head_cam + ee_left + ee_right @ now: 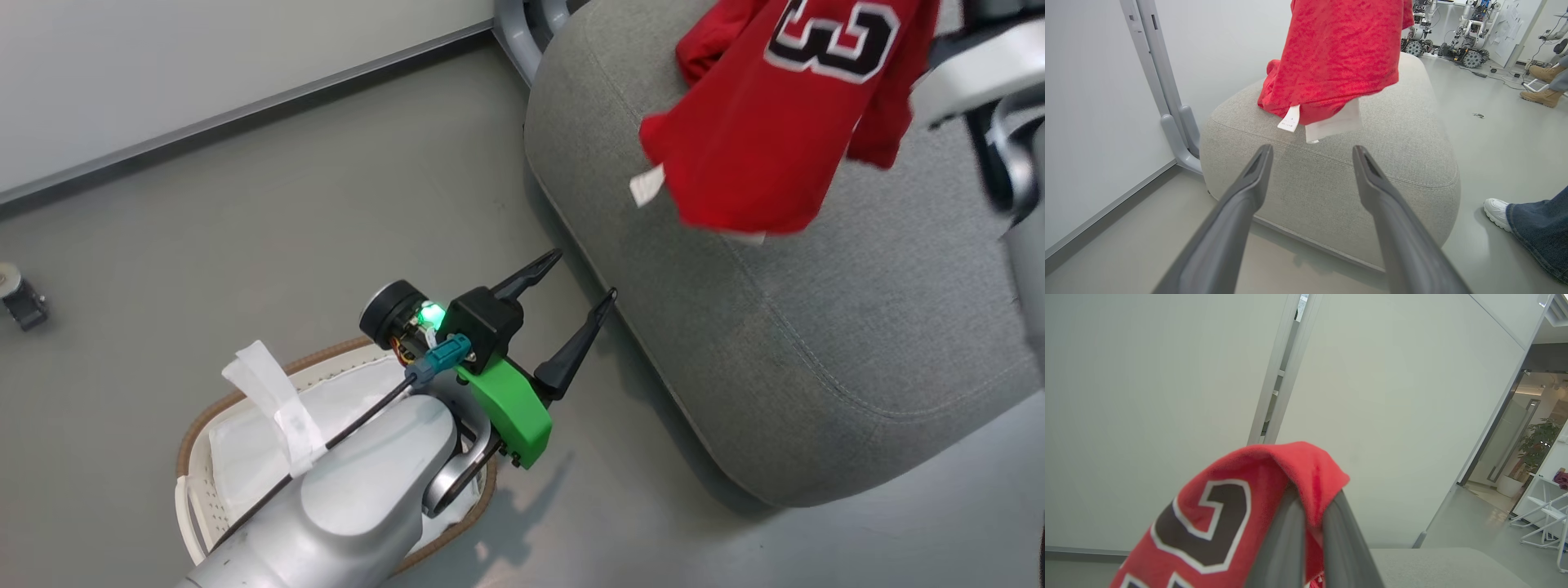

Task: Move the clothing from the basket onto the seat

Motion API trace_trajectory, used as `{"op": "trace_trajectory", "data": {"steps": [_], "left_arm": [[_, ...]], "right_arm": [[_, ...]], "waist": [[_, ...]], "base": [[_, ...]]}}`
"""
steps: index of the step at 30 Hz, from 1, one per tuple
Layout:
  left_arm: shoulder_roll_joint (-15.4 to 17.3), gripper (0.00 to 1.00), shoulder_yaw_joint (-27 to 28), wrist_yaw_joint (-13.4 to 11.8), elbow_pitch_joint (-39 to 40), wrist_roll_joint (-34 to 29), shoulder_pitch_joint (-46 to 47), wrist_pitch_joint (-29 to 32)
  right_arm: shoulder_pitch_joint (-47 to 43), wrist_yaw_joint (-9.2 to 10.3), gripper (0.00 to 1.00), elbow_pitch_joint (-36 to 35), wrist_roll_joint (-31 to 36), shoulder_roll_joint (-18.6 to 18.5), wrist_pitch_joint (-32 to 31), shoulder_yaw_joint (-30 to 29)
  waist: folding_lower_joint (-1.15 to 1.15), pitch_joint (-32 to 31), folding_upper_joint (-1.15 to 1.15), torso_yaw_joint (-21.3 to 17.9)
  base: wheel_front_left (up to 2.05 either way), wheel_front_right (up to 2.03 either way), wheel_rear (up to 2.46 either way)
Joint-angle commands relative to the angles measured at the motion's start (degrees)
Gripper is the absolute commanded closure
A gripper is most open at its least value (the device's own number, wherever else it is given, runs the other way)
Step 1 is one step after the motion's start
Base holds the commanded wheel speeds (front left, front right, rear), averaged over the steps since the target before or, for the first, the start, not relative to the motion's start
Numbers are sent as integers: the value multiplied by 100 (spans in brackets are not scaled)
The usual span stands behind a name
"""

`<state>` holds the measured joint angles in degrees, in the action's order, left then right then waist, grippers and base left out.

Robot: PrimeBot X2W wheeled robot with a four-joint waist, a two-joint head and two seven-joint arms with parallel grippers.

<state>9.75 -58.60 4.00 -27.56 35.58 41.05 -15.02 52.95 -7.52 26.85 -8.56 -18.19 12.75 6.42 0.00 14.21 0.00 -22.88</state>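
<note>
1. Grip first: the right claw (1312, 498) is clamped on the red jersey (775, 122), dangling it over the seat (816, 343).
2. Nearby, the left claw (584, 278) gapes empty between the basket (192, 445) and the seat.
3. This looks like the placing step. Next, lower the jersey and let go well inside the seat's edge.

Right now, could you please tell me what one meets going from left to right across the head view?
small dark object on the floor → basket → left gripper → red jersey → right arm
</note>
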Motion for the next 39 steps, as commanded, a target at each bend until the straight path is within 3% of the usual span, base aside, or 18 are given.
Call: {"op": "trace_trajectory", "data": {"steps": [1, 9, 16, 24, 34, 35, 36, 37, 38, 39], "left_arm": [[51, 0, 12, -54, 65, -42, 125, -2], [228, 0, -6, -263, 595, -219, 248, 110], [375, 0, -64, -419, 1060, -376, 369, 247], [544, 0, -90, -584, 1368, -440, 312, 369], [772, 0, -68, -690, 1491, -404, 274, 505], [799, 0, -61, -700, 1486, -390, 257, 512], [818, 0, -50, -700, 1475, -376, 246, 509], [829, 0, -37, -705, 1461, -345, 228, 505], [826, 0, -16, -709, 1444, -305, 204, 498], [820, 0, 4, -702, 1424, -266, 183, 476]], "right_arm": [[334, 7, 100, 91, 4, -200, -102, -104], [2004, 7, 100, 986, -131, -1218, -814, -684], [2258, 6, 100, 1482, -81, -1643, -982, -1245], [1637, 6, 100, 2403, 166, -1349, -501, -1946], [1041, 6, 100, 3395, 545, -617, 104, -2327], [989, 6, 73, 3442, 586, -572, 136, -2320], [951, 6, 64, 3474, 607, -538, 160, -2311], [930, 6, 38, 3507, 625, -515, 187, -2303], [929, 6, 1, 3513, 643, -498, 198, -2274], [916, 6, 0, 3500, 649, -459, 215, -2229]], "waist": [[0, 262, 0, 234], [0, 927, 0, 835], [0, 1463, 0, 1242], [0, 1846, 0, 1329], [0, 1930, 0, 1198], [0, 1920, 0, 1177], [0, 1909, 0, 1157], [0, 1893, 0, 1134], [0, 1875, 0, 1115], [0, 1847, 0, 1093]], "base": [[0, 0, 0], [0, 0, 0], [0, 0, 0], [0, 0, 0], [0, 0, 0], [0, 0, 0], [0, 0, 0], [0, 0, 0], [0, 0, 0], [0, 0, 0]]}}
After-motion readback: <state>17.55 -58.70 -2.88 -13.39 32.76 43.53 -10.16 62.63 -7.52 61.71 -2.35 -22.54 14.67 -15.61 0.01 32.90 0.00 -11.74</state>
